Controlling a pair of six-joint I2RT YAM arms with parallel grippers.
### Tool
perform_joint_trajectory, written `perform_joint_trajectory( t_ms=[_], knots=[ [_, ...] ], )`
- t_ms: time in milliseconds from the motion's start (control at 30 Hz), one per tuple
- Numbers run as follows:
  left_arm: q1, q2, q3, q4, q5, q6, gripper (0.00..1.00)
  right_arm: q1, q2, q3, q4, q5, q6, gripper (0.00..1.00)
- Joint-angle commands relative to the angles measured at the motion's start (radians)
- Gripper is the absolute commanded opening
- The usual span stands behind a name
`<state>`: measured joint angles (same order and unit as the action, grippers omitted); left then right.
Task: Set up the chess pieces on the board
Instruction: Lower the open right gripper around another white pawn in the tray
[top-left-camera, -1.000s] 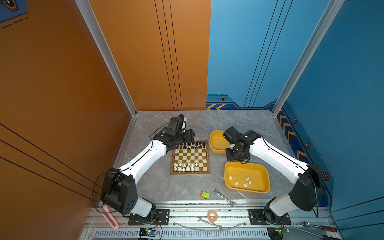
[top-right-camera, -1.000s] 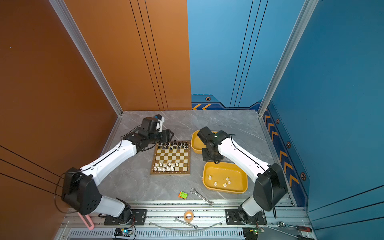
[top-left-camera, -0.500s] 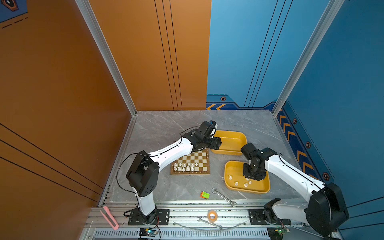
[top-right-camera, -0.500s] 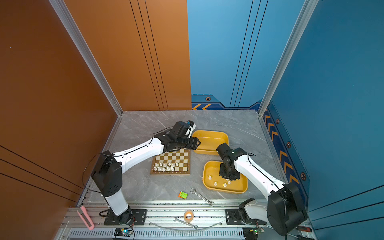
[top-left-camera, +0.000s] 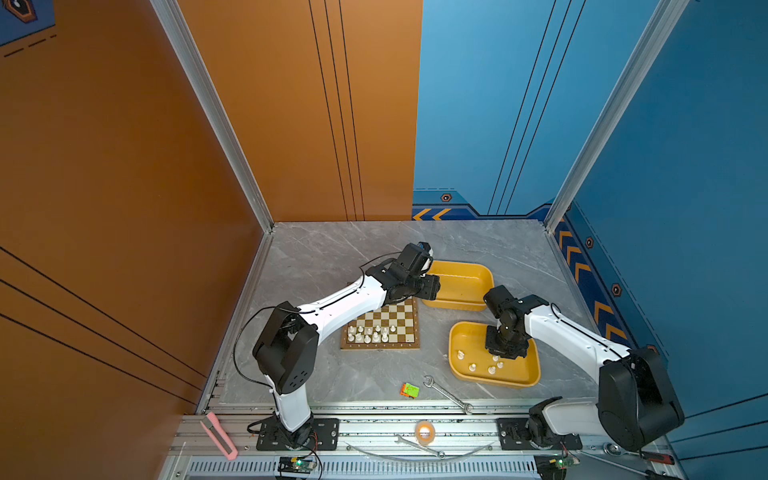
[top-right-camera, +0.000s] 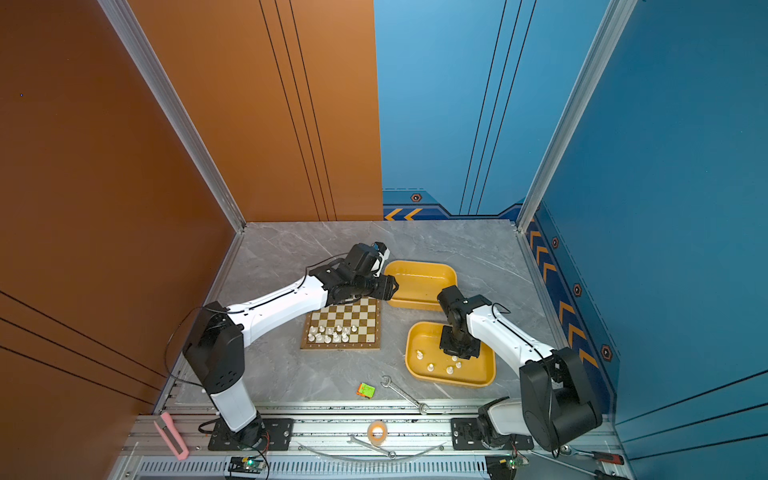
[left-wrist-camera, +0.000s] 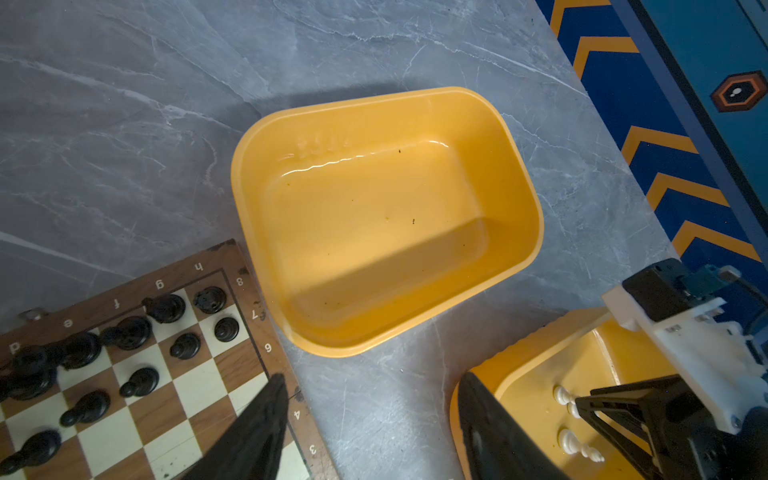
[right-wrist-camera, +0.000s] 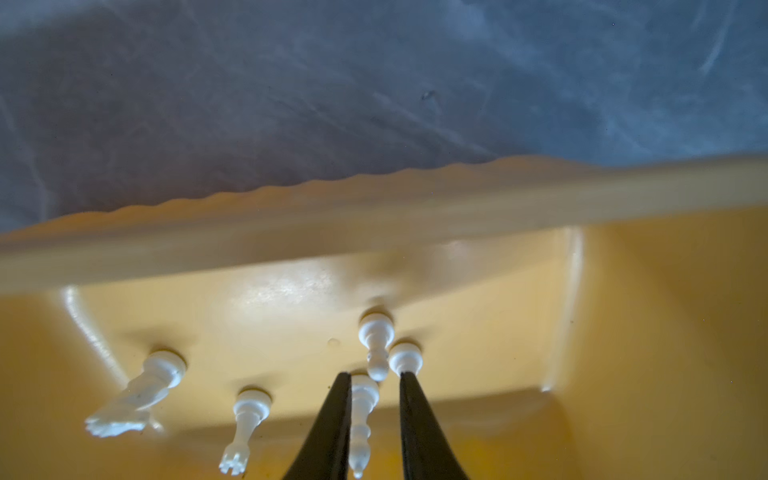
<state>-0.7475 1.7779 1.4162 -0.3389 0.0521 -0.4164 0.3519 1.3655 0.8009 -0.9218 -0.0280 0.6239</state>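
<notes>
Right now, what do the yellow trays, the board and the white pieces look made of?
Yellow trays: likely moulded plastic, glossy, with highlights on rounded walls.
Board: seemingly varnished wood, grain and worn corner visible.
White pieces: probably plastic, smooth and slightly shiny.

**Board left, two trays right**

The board (top-left-camera: 380, 324) lay left of two trays. The far tray (top-left-camera: 461, 286) sat behind the near tray (top-left-camera: 519, 374). Pieces (top-left-camera: 370, 334) stood on the board; other pieces (top-left-camera: 492, 369) were in the near tray.
</notes>
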Motion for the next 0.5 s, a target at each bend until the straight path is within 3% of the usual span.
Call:
perform_joint_trajectory(
  t_ms=[0,467],
  knots=[
    [-0.008,-0.019,0.030,-0.030,-0.032,-0.010,0.66,-0.015,0.007,-0.023,0.018,-0.019,-0.032,0.24],
    [-0.007,-0.003,0.066,-0.060,-0.046,0.000,0.66,-0.042,0.062,-0.027,0.065,-0.053,-0.071,0.23]
  ],
)
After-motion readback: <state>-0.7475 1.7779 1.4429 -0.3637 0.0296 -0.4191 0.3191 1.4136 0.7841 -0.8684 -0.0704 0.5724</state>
